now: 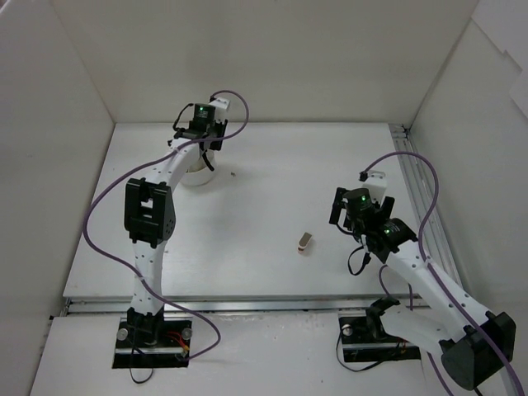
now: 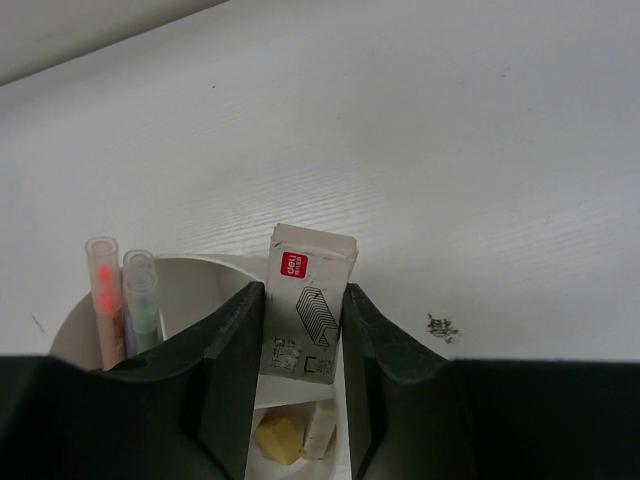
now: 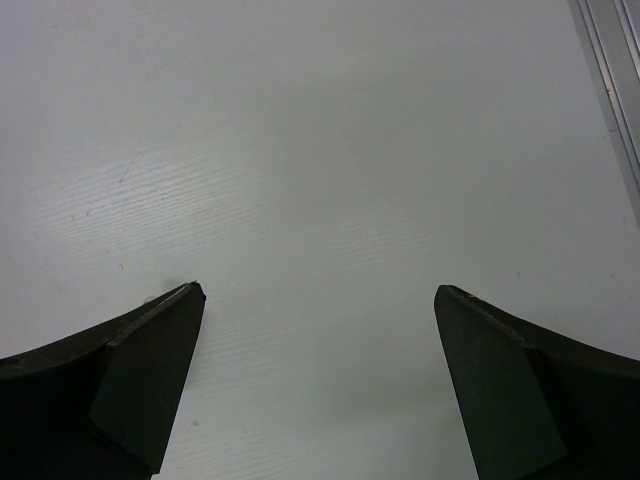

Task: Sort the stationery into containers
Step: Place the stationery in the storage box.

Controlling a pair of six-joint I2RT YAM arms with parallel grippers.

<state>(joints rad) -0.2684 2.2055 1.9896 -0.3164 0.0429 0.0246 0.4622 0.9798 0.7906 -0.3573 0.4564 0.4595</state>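
My left gripper is shut on a small white box with a red label and a staple drawing. It holds the box upright just above the round white pot, the container. Below the box, one compartment holds a yellow eraser and a white eraser. Another compartment holds a pink pen and pale pens standing upright. From above, the left gripper hangs over the pot at the far left. My right gripper is open over bare table.
A small beige and red piece lies alone on the table left of the right gripper. A dark smudge marks the table right of the pot. A metal rail runs along the right edge. White walls enclose the table.
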